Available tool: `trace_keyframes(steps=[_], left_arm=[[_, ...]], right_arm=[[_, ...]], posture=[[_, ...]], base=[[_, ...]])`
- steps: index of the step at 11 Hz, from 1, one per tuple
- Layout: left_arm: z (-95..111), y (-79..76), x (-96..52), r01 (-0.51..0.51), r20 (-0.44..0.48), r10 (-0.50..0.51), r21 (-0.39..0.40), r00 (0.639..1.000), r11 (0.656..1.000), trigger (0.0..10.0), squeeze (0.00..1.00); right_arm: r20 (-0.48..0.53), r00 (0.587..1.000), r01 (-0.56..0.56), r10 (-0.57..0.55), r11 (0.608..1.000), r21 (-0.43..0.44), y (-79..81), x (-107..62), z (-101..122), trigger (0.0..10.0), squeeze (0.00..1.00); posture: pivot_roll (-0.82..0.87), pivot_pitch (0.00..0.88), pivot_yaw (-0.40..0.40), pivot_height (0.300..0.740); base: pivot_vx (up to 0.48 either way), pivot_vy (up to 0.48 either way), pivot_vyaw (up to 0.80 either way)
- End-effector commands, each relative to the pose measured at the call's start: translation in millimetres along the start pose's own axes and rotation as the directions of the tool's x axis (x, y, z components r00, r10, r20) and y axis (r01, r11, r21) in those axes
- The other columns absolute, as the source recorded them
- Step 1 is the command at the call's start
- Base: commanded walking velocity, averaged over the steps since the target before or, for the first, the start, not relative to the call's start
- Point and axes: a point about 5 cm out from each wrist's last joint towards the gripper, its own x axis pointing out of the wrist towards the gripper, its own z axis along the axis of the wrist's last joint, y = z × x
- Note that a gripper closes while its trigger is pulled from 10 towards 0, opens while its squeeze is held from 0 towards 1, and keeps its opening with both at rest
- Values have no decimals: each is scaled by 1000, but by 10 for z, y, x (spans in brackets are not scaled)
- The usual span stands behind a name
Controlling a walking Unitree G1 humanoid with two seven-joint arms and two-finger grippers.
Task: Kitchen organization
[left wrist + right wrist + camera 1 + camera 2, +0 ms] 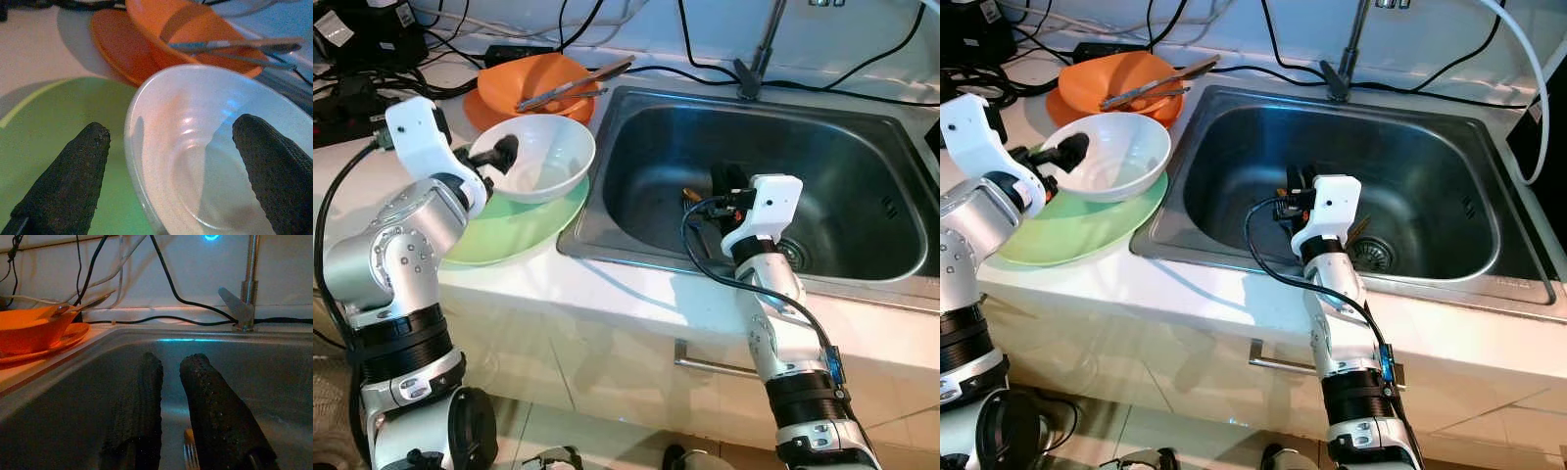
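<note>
A white bowl (543,157) rests on a pale green plate (519,230) on the counter left of the sink. My left gripper (489,157) is open and straddles the bowl's near rim, with one finger (274,171) inside the bowl and the other finger (68,181) outside, over the plate. Down inside the steel sink (862,176), my right gripper (171,364) has its fingers close together and nothing is seen between them. Just beneath them on the sink floor lies a fork with an orange thing by its tines.
Behind the white bowl an orange bowl (533,83) sits on an orange plate (480,108), with metal tongs (573,86) lying across it. A faucet (759,49) rises behind the sink, and cables run along the back wall. The drain (793,255) is near my right wrist.
</note>
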Motion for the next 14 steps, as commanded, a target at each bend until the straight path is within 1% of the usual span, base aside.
trace_keyframes(steps=[1,3,4,5,9,11,12,13,14], left_arm=[[23,15,-21,-24,-4,24,9,1000,1000,10000,0],[-37,31,-3,-27,-31,26,-8,999,1000,10000,0],[-42,26,-3,-24,-35,24,-9,999,1000,8745,0],[-25,11,-6,-17,-28,16,-13,999,1000,0,0],[-27,4,-7,-7,-27,7,-10,1000,1000,0,0],[-63,-17,-5,2,-37,-2,-17,999,1000,0,0],[-100,-56,-2,14,-48,-16,-35,999,999,0,0],[-264,-227,-5,65,-96,-73,-89,993,994,0,0],[-311,-285,-9,77,-105,-88,-101,991,992,0,0]], right_arm=[[-64,998,11,-9,1000,18,-15,-71,-173,10000,0],[-62,998,10,-9,1000,20,-9,-66,-173,10000,0],[-61,998,10,-9,1000,20,-8,-66,-172,10000,0],[-60,998,9,-8,1000,21,-3,-65,-174,10000,0],[-58,998,7,-5,1000,22,8,-61,-177,10000,0],[-58,998,10,-8,1000,21,0,-60,-175,10000,0],[-58,998,10,-9,1000,21,0,-58,-175,10000,0],[-58,998,8,-7,1000,21,-1,-55,-174,10000,0],[-58,998,8,-7,1000,20,-2,-56,-174,10000,0]], posture=[[150,88,38,740],[147,81,39,740],[147,78,39,740],[149,75,39,740],[146,74,40,740],[145,77,41,740],[145,82,41,740],[144,84,41,740],[144,84,41,740]], base=[[0,0,0],[0,0,0],[0,0,0],[0,0,0],[0,0,0],[0,0,0],[0,0,0],[0,0,0],[0,0,0]])
